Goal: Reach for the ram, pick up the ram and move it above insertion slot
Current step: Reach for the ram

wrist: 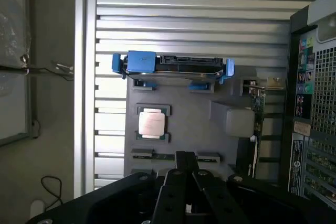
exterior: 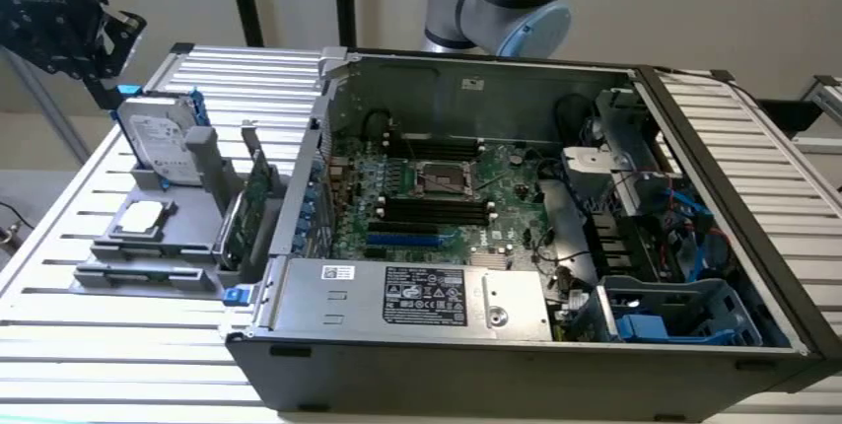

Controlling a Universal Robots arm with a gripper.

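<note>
Item: ram, thin green circuit-board stick (wrist: 152, 155), slotted in the grey plastic tray (wrist: 220, 145) on the slatted metal table (wrist: 184, 19). I judge it light, stiff and fragile; grip mid-length, by the edges. My black hand (wrist: 186, 156) hovers above, clenched and empty.

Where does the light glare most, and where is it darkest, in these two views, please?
Exterior view: the slatted table glares white, while inside the computer case it is dimmer. Wrist view: the table's slats shine brightly, and the pincer is a dark silhouette.

Upright hard drive (exterior: 158, 143) and expansion card (exterior: 259, 197) crowd holder (exterior: 191, 237).
</note>
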